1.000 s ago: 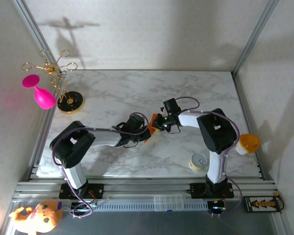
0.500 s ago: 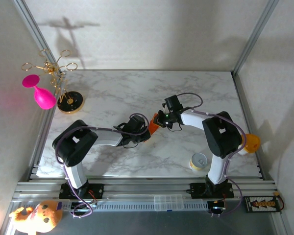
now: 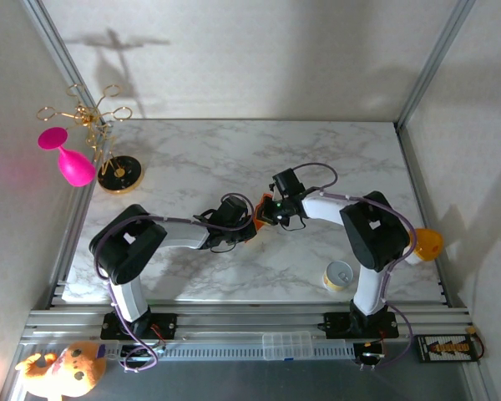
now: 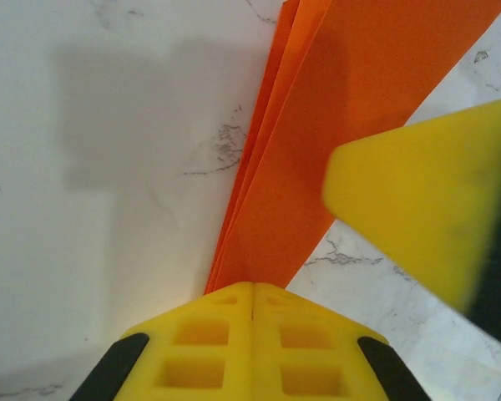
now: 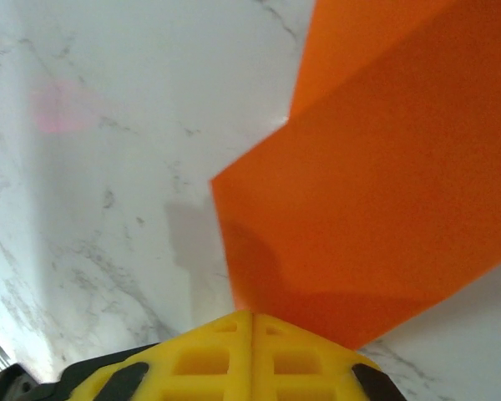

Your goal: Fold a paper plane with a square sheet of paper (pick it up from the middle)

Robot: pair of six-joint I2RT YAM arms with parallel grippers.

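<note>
Grey-veined white marble worktop [image 3: 200, 159] fills the booth between pale walls. From above most of it lies bare: the whole far half, and a strip along the near edge between the arm bases. Both arms stretch to the middle, where the left pincer [image 3: 239, 220] and the right pincer [image 3: 270, 210] meet tip to tip on a thin bright orange sheet of paper [image 3: 257, 214]; only a sliver of it shows between them. A pink plastic goblet [image 3: 67, 160] sits beside a gold wire stand [image 3: 117, 174] at the left edge. A small yellow can [image 3: 340, 276] stands near the front right, and an orange-yellow cup [image 3: 426, 244] is at the right edge.

At the left wrist, the left pincer [image 4: 252, 288] is pressed together on the sheet [image 4: 317, 142]. The paper is folded into several layers, and their left edges fan slightly over the marble. A blurred yellow wedge [image 4: 417, 209] overlaps its right side.

At the right wrist, the right pincer [image 5: 252, 316] pinches the sheet's [image 5: 376, 209] lower edge. The paper's left edge rises steeply, with bare marble to its left.
</note>
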